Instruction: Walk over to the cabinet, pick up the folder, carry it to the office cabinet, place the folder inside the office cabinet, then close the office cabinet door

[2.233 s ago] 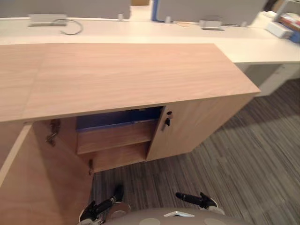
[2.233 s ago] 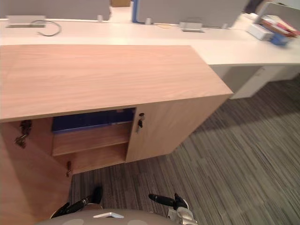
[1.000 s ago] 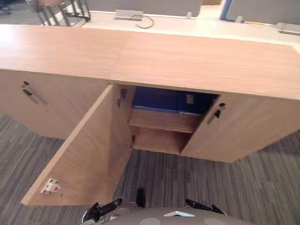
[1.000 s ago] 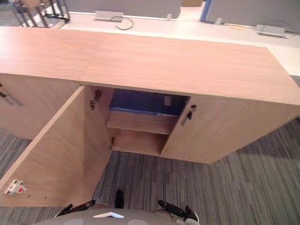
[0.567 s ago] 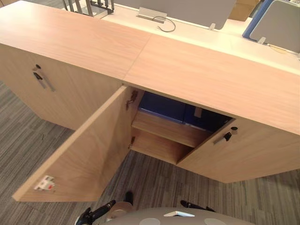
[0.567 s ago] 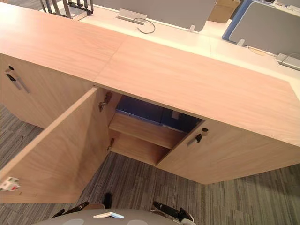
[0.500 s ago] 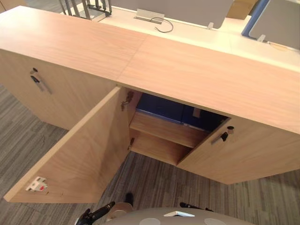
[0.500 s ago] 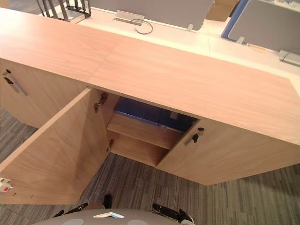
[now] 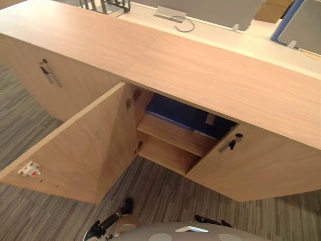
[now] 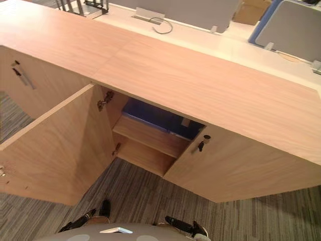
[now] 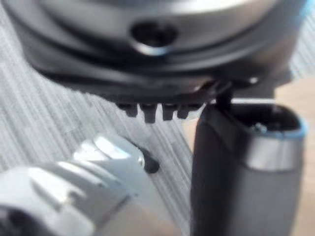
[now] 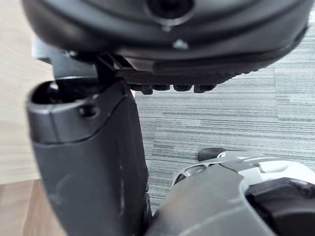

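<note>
Left hand: fingers loose and unbent, nothing between them and the thumb, touching nothing.
Left arm pose: hangs low in front of the light-wood office cabinet, with the hand above the grey striped carpet and wood showing close beside the thumb.
Right hand: likewise slack and empty, with the thumb standing clear of the finger row.
Right arm pose: lowered at the robot's side in front of the cabinet, the hand over the carpet, with pale wood near the thumb.
Blue folder: lies flat on the upper shelf inside the cabinet's open compartment, pushed towards the back, a small pale label on its front edge; well apart from both hands.
Wooden inner shelf: bare along its front edge, with a lower compartment beneath it.
Left cabinet door: swung wide open out from the cabinet front, hinges showing at its inner edge, and a small white and red fitting near its outer corner.
Right cabinet door: closed, with a dark handle near its upper inner corner.
Neighbouring wooden cabinet: joins the office cabinet on its left, door closed.
White desk: runs along behind the cabinet.
</note>
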Robot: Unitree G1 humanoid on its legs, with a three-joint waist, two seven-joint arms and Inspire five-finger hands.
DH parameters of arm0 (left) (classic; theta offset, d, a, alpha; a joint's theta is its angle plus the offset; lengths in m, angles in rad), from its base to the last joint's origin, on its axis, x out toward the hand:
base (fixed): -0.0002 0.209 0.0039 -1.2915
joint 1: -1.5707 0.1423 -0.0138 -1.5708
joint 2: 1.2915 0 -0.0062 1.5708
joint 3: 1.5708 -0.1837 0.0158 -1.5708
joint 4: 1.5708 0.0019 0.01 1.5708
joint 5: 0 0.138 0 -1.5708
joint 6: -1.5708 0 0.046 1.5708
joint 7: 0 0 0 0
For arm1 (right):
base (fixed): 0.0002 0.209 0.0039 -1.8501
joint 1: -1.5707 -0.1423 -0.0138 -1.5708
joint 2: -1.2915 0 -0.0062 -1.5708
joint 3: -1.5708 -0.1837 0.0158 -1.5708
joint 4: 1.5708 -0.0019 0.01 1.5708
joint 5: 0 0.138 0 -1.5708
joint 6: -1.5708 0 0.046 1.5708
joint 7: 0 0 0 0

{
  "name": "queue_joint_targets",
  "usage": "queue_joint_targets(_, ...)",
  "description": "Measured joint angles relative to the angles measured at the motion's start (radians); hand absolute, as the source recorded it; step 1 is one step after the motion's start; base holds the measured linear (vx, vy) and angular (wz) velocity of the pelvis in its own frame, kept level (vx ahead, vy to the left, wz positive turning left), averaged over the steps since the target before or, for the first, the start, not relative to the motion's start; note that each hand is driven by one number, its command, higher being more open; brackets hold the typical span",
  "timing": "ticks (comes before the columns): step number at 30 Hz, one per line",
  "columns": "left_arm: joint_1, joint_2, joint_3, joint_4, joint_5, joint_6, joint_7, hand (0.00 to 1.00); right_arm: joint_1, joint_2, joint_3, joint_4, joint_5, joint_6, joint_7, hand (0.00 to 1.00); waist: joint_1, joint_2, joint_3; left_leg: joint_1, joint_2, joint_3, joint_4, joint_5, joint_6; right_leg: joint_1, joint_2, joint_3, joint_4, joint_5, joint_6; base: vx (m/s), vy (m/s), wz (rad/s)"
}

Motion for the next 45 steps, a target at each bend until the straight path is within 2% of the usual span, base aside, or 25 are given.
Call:
queue_joint_targets(1, -0.008, -0.018, 0.001, -0.010, -0.002, 0.000, 0.000, 1.00, -0.004, -0.018, -0.001, -0.013, 0.001, 0.001, 0.000, 1.00, 0.007, 0.048, 0.021, -0.042, 0.020, 0.055, 0.126, -0.056, 0.005, 0.004, 0.018, -0.025, 0.030, -0.012, 0.009, -0.09, 0.079, 0.74)
queue_joint_targets(2, -0.010, -0.025, 0.000, -0.025, 0.001, -0.003, -0.001, 1.00, -0.010, -0.023, -0.006, -0.019, 0.007, 0.000, 0.001, 1.00, 0.000, 0.075, 0.029, -0.049, 0.008, 0.046, 0.098, -0.055, 0.006, -0.003, 0.021, -0.042, 0.045, -0.039, 0.015, -0.06, 0.042, 1.24)
queue_joint_targets(3, -0.011, -0.022, -0.006, -0.048, 0.002, -0.017, -0.004, 1.00, -0.007, -0.020, -0.014, -0.017, 0.007, 0.005, 0.004, 1.00, -0.009, 0.060, 0.021, -0.031, -0.044, 0.008, -0.025, 0.020, 0.011, -0.010, 0.015, -0.041, 0.021, -0.046, -0.008, -0.05, -0.008, 1.31)
queue_joint_targets(4, -0.013, -0.016, -0.003, -0.050, 0.003, -0.024, -0.006, 1.00, -0.007, -0.018, -0.016, -0.018, 0.006, 0.005, 0.004, 1.00, -0.015, 0.034, 0.014, -0.014, -0.062, 0.014, -0.078, 0.036, 0.020, -0.008, -0.004, -0.042, 0.001, -0.031, -0.019, -0.03, 0.028, 1.29)
queue_joint_targets(5, -0.018, -0.013, 0.021, -0.047, 0.006, -0.019, -0.008, 1.00, -0.010, -0.014, -0.032, -0.016, -0.002, 0.003, 0.003, 1.00, 0.002, 0.042, 0.020, -0.017, -0.026, 0.131, 0.035, -0.036, 0.043, 0.005, -0.025, -0.091, 0.008, -0.013, 0.011, 0.08, 0.051, 1.01)
queue_joint_targets(6, 0.001, -0.018, 0.045, -0.037, 0.015, -0.004, -0.001, 1.00, -0.007, -0.023, -0.045, -0.020, -0.001, 0.001, 0.003, 1.00, 0.000, 0.055, 0.021, 0.006, 0.003, 0.201, 0.070, -0.105, 0.027, 0.031, -0.020, -0.129, 0.006, -0.012, 0.014, 0.13, 0.109, 1.06)
queue_joint_targets(7, 0.003, -0.017, 0.057, -0.033, 0.026, 0.004, 0.006, 1.00, -0.012, -0.025, -0.063, -0.021, -0.002, 0.002, 0.003, 1.00, -0.005, 0.069, 0.025, 0.023, -0.010, 0.201, 0.047, -0.095, 0.036, 0.049, -0.027, -0.156, 0.016, -0.012, 0.014, 0.13, 0.099, 0.90)
queue_joint_targets(9, 0.020, -0.014, 0.058, -0.051, 0.060, 0.005, 0.021, 1.00, -0.008, -0.017, -0.079, -0.017, -0.003, 0.007, 0.010, 1.00, -0.001, 0.065, 0.025, 0.044, -0.045, 0.189, 0.001, -0.049, 0.052, 0.053, -0.048, -0.192, 0.056, -0.011, 0.013, 0.04, 0.101, 0.92)
queue_joint_targets(12, 0.026, 0.004, 0.056, -0.111, 0.088, 0.021, 0.025, 1.00, -0.007, -0.013, -0.080, -0.018, -0.003, 0.008, 0.017, 1.00, 0.007, 0.065, 0.024, 0.040, -0.081, 0.129, -0.038, -0.015, 0.060, 0.057, -0.062, -0.225, 0.066, -0.013, 0.012, -0.02, 0.085, 0.71)
queue_joint_targets(13, 0.015, 0.012, 0.056, -0.148, 0.088, 0.024, 0.025, 1.00, -0.006, -0.014, -0.080, -0.019, -0.004, 0.008, 0.021, 1.00, 0.014, 0.057, 0.019, 0.039, -0.093, 0.111, -0.077, 0.014, 0.061, 0.057, -0.073, -0.243, 0.067, -0.012, 0.014, -0.05, 0.048, 0.54)
queue_joint_targets(15, 0.008, 0.028, 0.055, -0.222, 0.087, 0.025, 0.020, 1.00, -0.007, -0.013, -0.082, -0.021, -0.006, 0.006, 0.022, 1.00, 0.016, 0.064, 0.023, 0.071, -0.110, 0.083, -0.194, 0.092, 0.060, 0.048, -0.075, -0.256, 0.066, -0.005, 0.023, -0.13, 0.014, 0.42)
queue_joint_targets(16, -0.009, 0.046, 0.051, -0.267, 0.087, 0.025, 0.014, 1.00, -0.006, -0.014, -0.097, -0.022, -0.009, 0.008, 0.025, 1.00, 0.017, 0.077, 0.017, 0.118, -0.113, 0.076, -0.319, 0.157, 0.053, 0.036, -0.072, -0.265, 0.062, 0.000, 0.031, -0.21, -0.015, 0.26)
queue_joint_targets(18, -0.042, 0.077, 0.051, -0.299, 0.087, 0.026, 0.015, 1.00, -0.003, -0.021, -0.115, -0.029, -0.015, 0.009, 0.024, 1.00, 0.013, 0.093, 0.022, 0.131, -0.115, 0.093, -0.367, 0.171, 0.052, 0.034, -0.071, -0.269, 0.034, 0.000, 0.032, -0.21, 0.012, -0.12)
queue_joint_targets(19, -0.057, 0.104, 0.051, -0.319, 0.088, 0.033, 0.017, 1.00, 0.001, -0.032, -0.117, -0.042, -0.026, 0.017, 0.024, 1.00, 0.010, 0.105, 0.015, 0.128, -0.119, 0.112, -0.367, 0.174, 0.056, 0.027, -0.073, -0.264, 0.019, 0.000, 0.045, -0.19, 0.063, -0.34)
queue_joint_targets(21, -0.088, 0.135, 0.047, -0.363, 0.088, 0.046, 0.016, 1.00, 0.029, -0.027, -0.115, -0.058, -0.028, 0.021, 0.032, 1.00, -0.009, 0.119, 0.007, 0.114, -0.123, 0.108, -0.367, 0.173, 0.066, 0.018, -0.072, -0.264, 0.016, -0.001, 0.041, -0.16, 0.104, -0.06)
queue_joint_targets(27, -0.146, 0.228, 0.039, -0.497, 0.094, 0.067, -0.009, 1.00, 0.040, -0.020, -0.113, -0.086, -0.030, 0.023, 0.046, 1.00, -0.011, 0.119, 0.004, 0.117, -0.125, 0.170, -0.367, 0.161, 0.080, 0.005, -0.052, -0.151, -0.025, 0.000, 0.032, -0.05, 0.087, -0.17)
queue_joint_targets(32, -0.184, 0.323, 0.039, -0.500, 0.273, 0.110, 0.007, 1.00, 0.046, -0.015, -0.096, -0.088, -0.023, 0.024, 0.049, 1.00, -0.009, 0.112, -0.001, 0.140, -0.136, 0.219, -0.367, 0.139, 0.106, 0.008, -0.047, -0.063, -0.049, 0.003, 0.027, 0.08, 0.055, -0.28)
queue_joint_targets(35, -0.230, 0.378, 0.036, -0.500, 0.366, 0.111, 0.018, 1.00, 0.053, 0.002, -0.095, -0.088, -0.021, 0.023, 0.052, 1.00, -0.008, 0.095, -0.008, 0.151, -0.146, 0.239, -0.367, 0.122, 0.107, 0.008, -0.054, -0.018, -0.051, 0.020, 0.016, 0.13, 0.029, -0.15)
queue_joint_targets(36, -0.242, 0.396, 0.030, -0.500, 0.398, 0.112, 0.021, 1.00, 0.055, 0.005, -0.092, -0.087, -0.021, 0.023, 0.056, 1.00, -0.007, 0.092, -0.010, 0.158, -0.149, 0.247, -0.367, 0.117, 0.105, 0.009, -0.056, -0.003, -0.050, 0.028, 0.022, 0.19, 0.015, -0.22)
queue_joint_targets(37, -0.260, 0.432, -0.012, -0.500, 0.462, 0.112, 0.028, 1.00, 0.060, 0.007, -0.082, -0.086, -0.021, 0.023, 0.067, 1.00, -0.003, 0.081, -0.016, 0.168, -0.151, 0.255, -0.367, 0.111, 0.101, 0.015, -0.057, 0.012, -0.049, 0.037, 0.032, 0.20, 0.004, -0.22)
queue_joint_targets(40, -0.294, 0.480, -0.123, -0.515, 0.584, 0.112, 0.029, 1.00, 0.063, 0.007, -0.077, -0.086, -0.021, 0.021, 0.072, 1.00, 0.002, 0.079, -0.016, 0.183, -0.145, 0.267, -0.367, 0.098, 0.087, 0.021, -0.055, 0.035, -0.034, 0.037, 0.032, 0.15, -0.019, -0.15)
queue_joint_targets(45, -0.304, 0.495, -0.355, -0.642, 0.865, 0.085, 0.050, 1.00, 0.064, 0.003, -0.076, -0.087, -0.019, 0.017, 0.073, 1.00, 0.004, 0.085, -0.015, 0.204, -0.129, 0.275, -0.366, 0.092, 0.078, 0.021, -0.045, 0.039, -0.007, 0.036, 0.029, 0.13, -0.043, -0.08)
